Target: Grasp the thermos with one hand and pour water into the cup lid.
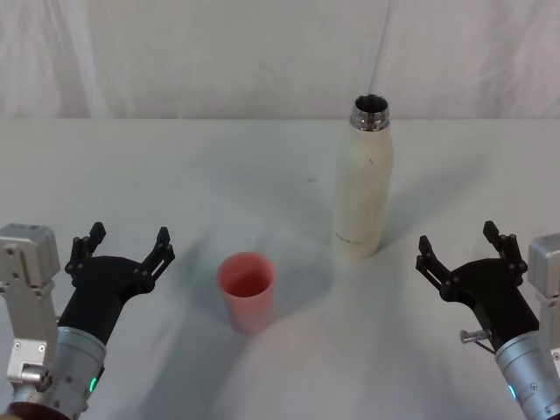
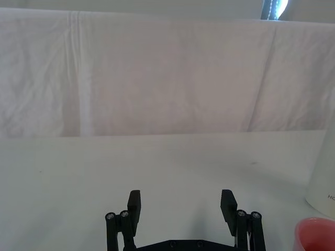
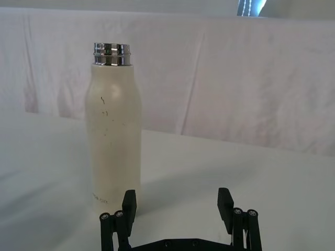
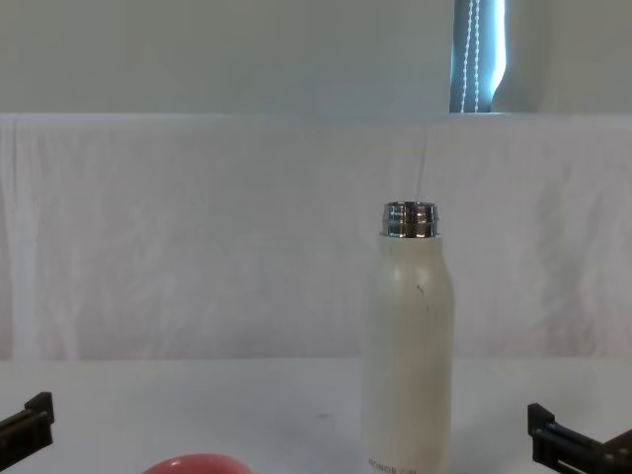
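Now, the left gripper (image 1: 125,244) waits low with jaws spread, left of the pink cup (image 1: 247,291), which looks empty. Thermos (image 1: 364,179) stands upright, uncapped, behind-right of it; contents unseen. Right gripper (image 1: 460,249), jaws spread, should close around mid-body, level, before tilting slowly.

left gripper (image 2: 181,204) fingers spread | table (image 2: 104,172) | cup lid (image 2: 316,235) | thermos (image 2: 324,183)
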Available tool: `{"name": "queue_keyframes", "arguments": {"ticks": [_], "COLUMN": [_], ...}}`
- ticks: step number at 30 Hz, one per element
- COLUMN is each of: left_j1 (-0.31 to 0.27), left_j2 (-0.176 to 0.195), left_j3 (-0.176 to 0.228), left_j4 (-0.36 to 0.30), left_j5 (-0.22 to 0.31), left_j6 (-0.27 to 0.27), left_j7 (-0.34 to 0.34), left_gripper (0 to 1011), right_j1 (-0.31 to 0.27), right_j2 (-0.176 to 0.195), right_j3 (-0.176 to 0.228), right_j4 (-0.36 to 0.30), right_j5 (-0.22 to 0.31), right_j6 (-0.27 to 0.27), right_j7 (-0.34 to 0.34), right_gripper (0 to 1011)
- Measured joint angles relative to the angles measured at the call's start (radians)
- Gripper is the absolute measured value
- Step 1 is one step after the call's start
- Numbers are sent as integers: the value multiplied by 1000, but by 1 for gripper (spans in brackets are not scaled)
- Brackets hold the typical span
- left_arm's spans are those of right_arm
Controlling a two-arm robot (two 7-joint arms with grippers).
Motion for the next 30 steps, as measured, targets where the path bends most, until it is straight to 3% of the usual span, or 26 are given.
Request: {"name": "queue_keyframes", "arguments": {"ticks": [14, 30], "left_j1": [0, 0], "left_j2": [0, 0], "left_j3": [0, 0], "left_j4": [0, 0], "left_j5": [0, 0], "left_j6": [0, 0], "left_j7": [0, 0], "left_gripper": [1001, 1001], "right_j1": [37, 123], "right_j2": [-33, -75], "right_j3": [28, 40], "right_j4": [11, 79], "right_j5": [30, 43], "right_j6": [30, 74], "right_j7": [92, 159], "right_gripper": [1001, 1001]}}
